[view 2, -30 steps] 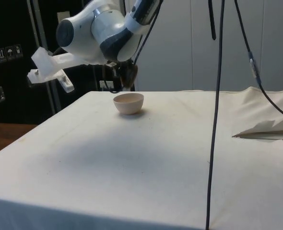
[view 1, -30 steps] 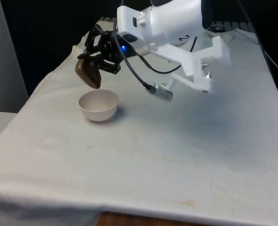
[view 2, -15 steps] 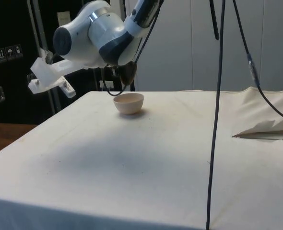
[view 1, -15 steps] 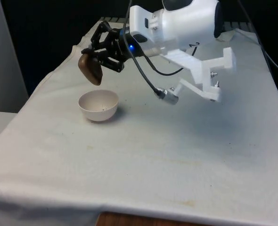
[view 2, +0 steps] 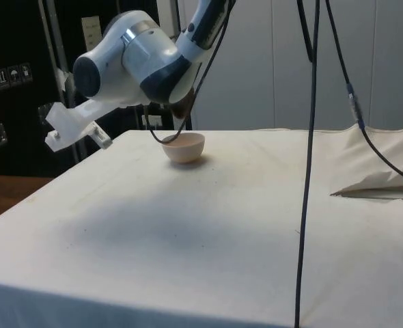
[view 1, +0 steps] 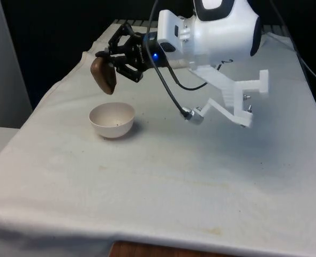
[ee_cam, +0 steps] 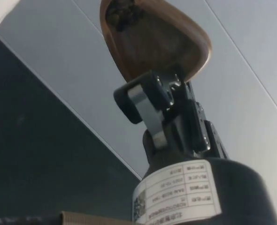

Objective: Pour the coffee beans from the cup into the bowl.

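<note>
Cup (view 1: 104,74): brown, held in the air above the bowl, tilted over on its side. Sits a bit toward the front view's left of the bowl centre and higher than the rim, not touching it. In the wrist view the cup (ee_cam: 152,40) shows its open mouth, w/ a dark clump of beans (ee_cam: 124,10) at one edge of the inside.
Gripper (view 1: 114,61): black, at the end of the white arm (view 1: 217,35), reaching toward the front view's left. Fingers (ee_cam: 143,101) pinching the cup rim, one on each side of the wall.
Bowl (view 1: 112,120): pale, round, upright on the surface, directly under the cup. A few small dark specks inside, too small to tell what. In the side view the bowl (view 2: 184,147) stands near the far end, below the arm.
Surface (view 1: 201,176): under a white cloth, wrinkled at the edges; bowl near its front-view-left side.
Cable (view 1: 171,99): black, loops down from the gripper to a small metal plug hanging above the cloth. Side view: more black cables (view 2: 309,137) hang in front of the surface.
</note>
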You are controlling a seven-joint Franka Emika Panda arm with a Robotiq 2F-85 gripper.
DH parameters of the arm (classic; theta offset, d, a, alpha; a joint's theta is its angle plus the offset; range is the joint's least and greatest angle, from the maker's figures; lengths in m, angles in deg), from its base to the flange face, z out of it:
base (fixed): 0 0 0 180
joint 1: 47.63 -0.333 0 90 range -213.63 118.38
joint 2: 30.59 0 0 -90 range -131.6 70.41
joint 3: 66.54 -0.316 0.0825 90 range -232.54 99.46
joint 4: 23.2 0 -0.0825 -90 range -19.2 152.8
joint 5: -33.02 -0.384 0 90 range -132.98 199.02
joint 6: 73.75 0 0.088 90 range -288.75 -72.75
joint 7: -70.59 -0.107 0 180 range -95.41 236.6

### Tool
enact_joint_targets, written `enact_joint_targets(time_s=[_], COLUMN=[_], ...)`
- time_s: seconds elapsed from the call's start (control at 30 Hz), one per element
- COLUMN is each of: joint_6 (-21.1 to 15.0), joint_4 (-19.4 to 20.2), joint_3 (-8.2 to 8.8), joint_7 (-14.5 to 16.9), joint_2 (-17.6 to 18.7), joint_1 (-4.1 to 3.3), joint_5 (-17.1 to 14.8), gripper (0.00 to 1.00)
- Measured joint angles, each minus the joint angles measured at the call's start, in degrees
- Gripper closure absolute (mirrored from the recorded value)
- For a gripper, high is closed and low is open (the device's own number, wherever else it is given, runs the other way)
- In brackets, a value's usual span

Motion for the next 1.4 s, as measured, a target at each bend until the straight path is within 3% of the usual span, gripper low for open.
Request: enact_joint_targets(time_s=[0.63,1.4], joint_6=[5.50,13.87], joint_4=[-0.29,-0.57], joint_3=[-1.38,-4.35], joint_7=[-3.15,-6.42], joint_2=[1.26,2.52], joint_1=[-0.06,-0.34], joint_5=[4.64,9.91], gripper=[1.00,1.00])
